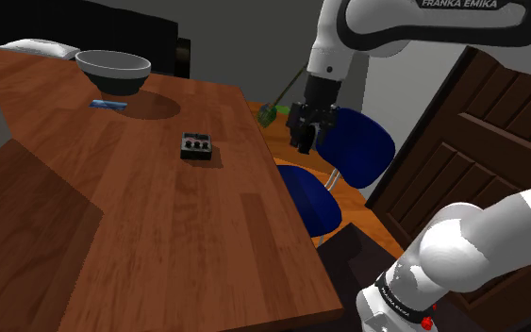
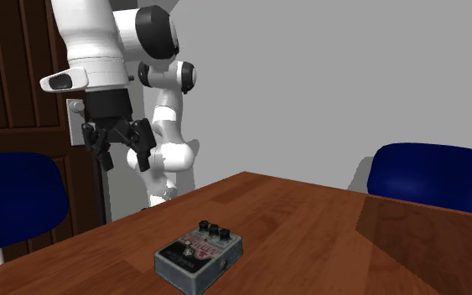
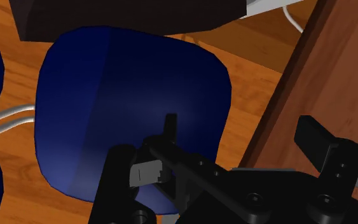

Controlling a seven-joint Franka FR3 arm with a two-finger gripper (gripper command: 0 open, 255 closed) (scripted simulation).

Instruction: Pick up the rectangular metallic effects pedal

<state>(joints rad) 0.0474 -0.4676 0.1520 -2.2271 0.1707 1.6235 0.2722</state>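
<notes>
Your end effector [image 1: 310, 130] hangs released, fingers apart, off the desk [image 1: 159, 245], just past its edge and above a blue chair [image 3: 126, 108]. The pedal [image 1: 197, 147] lies flat near the desk's middle, well apart from the end effector.

If you drop before crossing over the desk, you will likely strike its edge or the chair. The pedal is low, so descending too far would jam the fingertips into the desk. Closing on the knobs [image 2: 213, 228] rather than the box's sides could let it slip.

The desk is brown planked wood, with a bowl [image 1: 114, 68] at its far end. A panelled door [image 1: 480, 141] and grey walls stand beyond the desk.
</notes>
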